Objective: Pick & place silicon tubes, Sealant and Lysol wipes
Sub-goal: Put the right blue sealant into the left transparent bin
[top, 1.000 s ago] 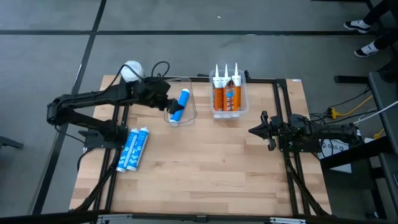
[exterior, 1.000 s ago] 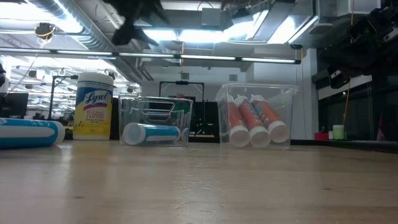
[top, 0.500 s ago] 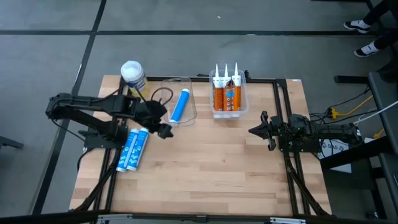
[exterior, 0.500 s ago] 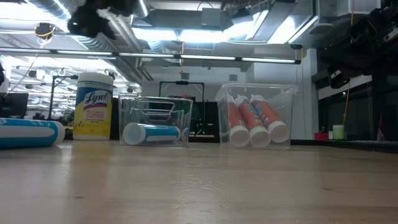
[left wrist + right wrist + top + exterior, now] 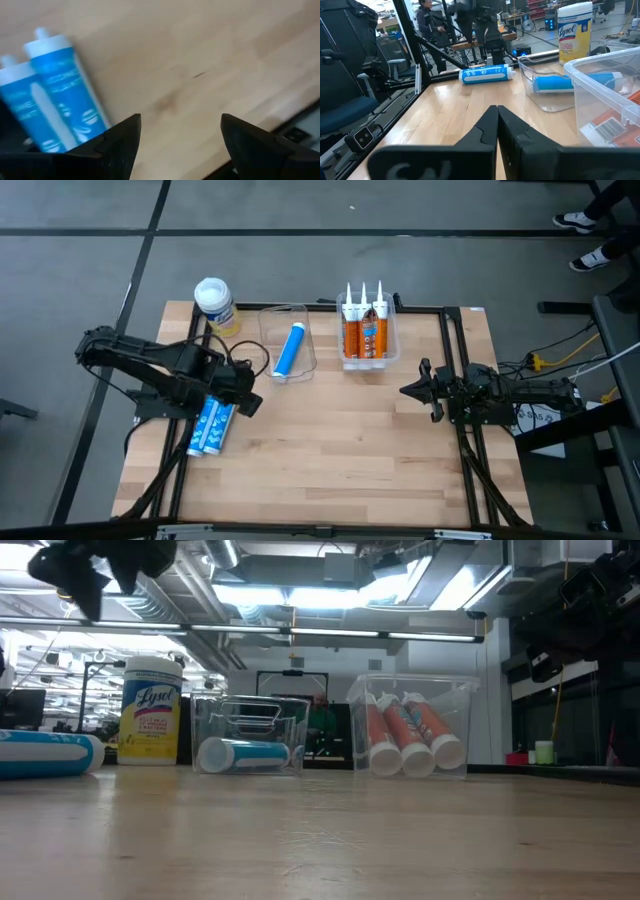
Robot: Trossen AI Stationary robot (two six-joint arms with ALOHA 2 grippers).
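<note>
Two blue tubes with white caps lie side by side on the table at the left; they also show in the left wrist view. A third blue tube lies in a clear bin. Three orange sealant tubes stand in a second clear bin. The yellow Lysol wipes canister stands at the far left corner. My left gripper is open and empty above the table, just right of the two loose tubes. My right gripper is shut and empty at the right.
Bare wood lies in the middle and near part of the table. Black frame rails run along both sides of the table. A person stands in the room beyond the table in the right wrist view.
My left gripper has drawn back from over the bin with the blue tube toward the table's near left, ending beside the two loose blue tubes. The blue tube stays lying in the bin. The right arm has kept still.
</note>
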